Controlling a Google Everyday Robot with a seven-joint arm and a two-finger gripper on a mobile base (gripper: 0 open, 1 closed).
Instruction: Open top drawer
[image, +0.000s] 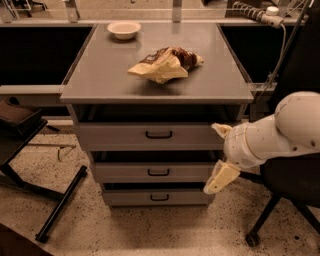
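Camera view: top drawer (120, 136), uppermost of three in grey cabinet (100, 85), black handle (159, 134) at centre. Gripper (214, 158) beside cabinet's right side, fingers spread apart, grasping nothing; upper finger by drawer's right end. On cabinet top: crumpled snack bag (165, 64), white bowl (124, 29).

The gripper (214, 158) is positioned right of the top drawer (125, 136), below the desk (100, 75) on which a bag (165, 65) and bowl (124, 29) are set.
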